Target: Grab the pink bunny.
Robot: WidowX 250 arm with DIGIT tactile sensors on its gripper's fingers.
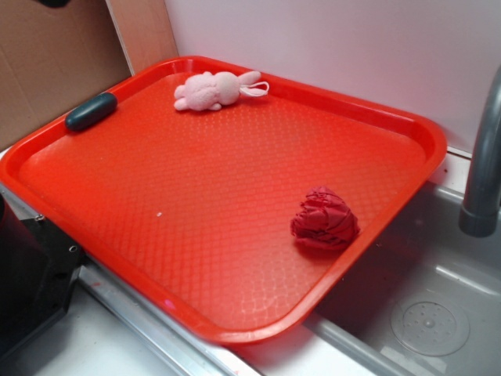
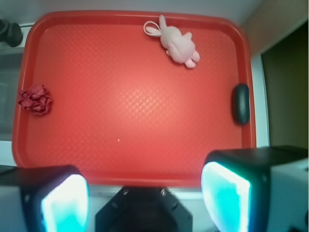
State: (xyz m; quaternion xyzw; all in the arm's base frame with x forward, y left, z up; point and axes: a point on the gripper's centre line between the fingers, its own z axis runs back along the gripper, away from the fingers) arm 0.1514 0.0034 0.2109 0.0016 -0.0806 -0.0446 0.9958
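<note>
a: how many toys on the tray?
b: one pink bunny (image 1: 210, 91), one deep red cloth ball (image 1: 324, 219).
a: anything else?
b: one dark oval object (image 1: 91, 110) on the rim. one red tray (image 1: 235, 258), one grey faucet (image 1: 485, 157), one sink (image 1: 438, 313).

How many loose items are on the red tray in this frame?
3. The pink bunny lies at the far edge, a dark oblong object rests on the left rim, and a red cloth ball sits near the right edge. Nothing looks hidden.
</note>
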